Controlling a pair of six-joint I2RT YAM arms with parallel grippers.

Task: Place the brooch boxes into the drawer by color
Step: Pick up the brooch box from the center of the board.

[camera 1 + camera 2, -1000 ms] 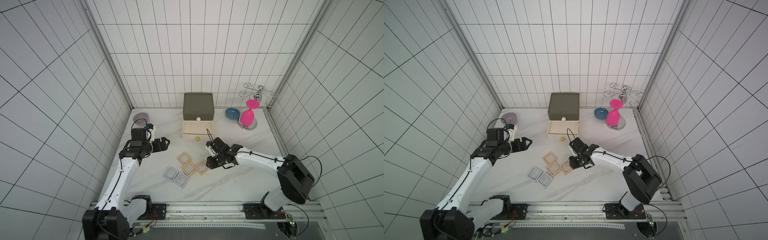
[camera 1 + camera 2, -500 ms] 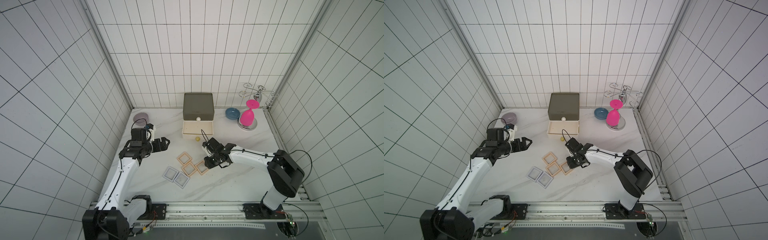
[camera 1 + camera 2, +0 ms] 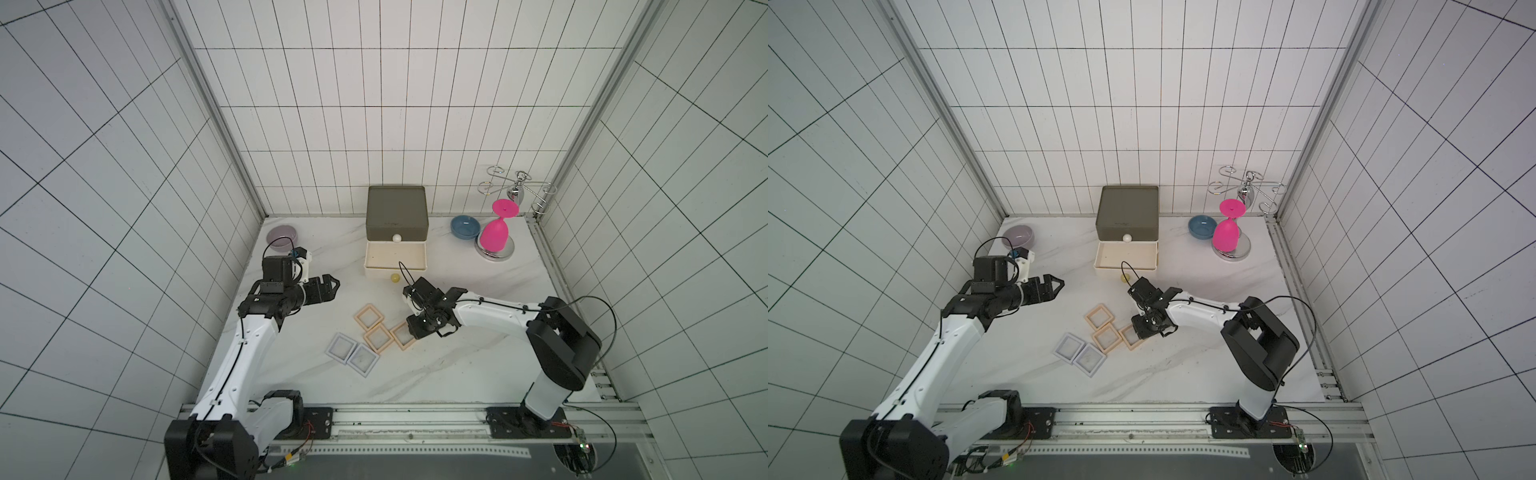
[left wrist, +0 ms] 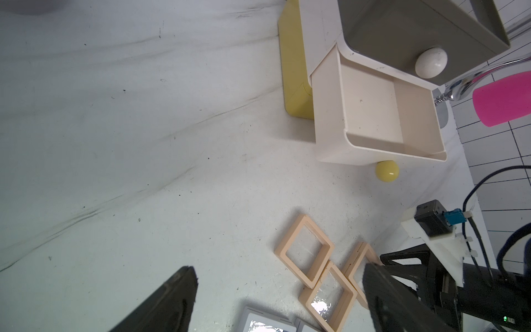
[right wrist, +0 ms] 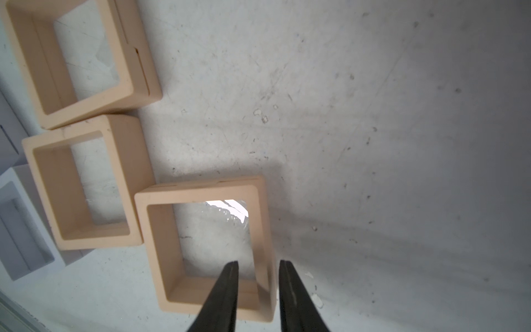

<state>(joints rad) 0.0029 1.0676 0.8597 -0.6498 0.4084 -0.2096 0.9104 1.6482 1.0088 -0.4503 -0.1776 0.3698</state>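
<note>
Three peach brooch boxes (image 3: 379, 337) with clear windows lie flat on the table (image 3: 457, 374) before the drawer (image 3: 397, 212), two pale boxes (image 3: 341, 348) beside them. Right gripper (image 5: 258, 264) narrow, straddling the nearest box's wall; I can't confirm a pinch. Left gripper (image 3: 334, 287) wide, empty. In both top views, that box's corner is hidden.

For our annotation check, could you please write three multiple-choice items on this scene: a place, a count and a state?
1. Where are the right gripper's fingers? A in the lilac bowl; B astride a peach box's wall; C on the yellow knob.
2. How many peach boxes lie on the table? A one; B two; C three.
3. The cream drawer is: A open and empty; B shut; C open, holding boxes.
1 B, one finger inside the frame, one outside; 2 C, three lie together; 3 A, its bare floor shows.
</note>
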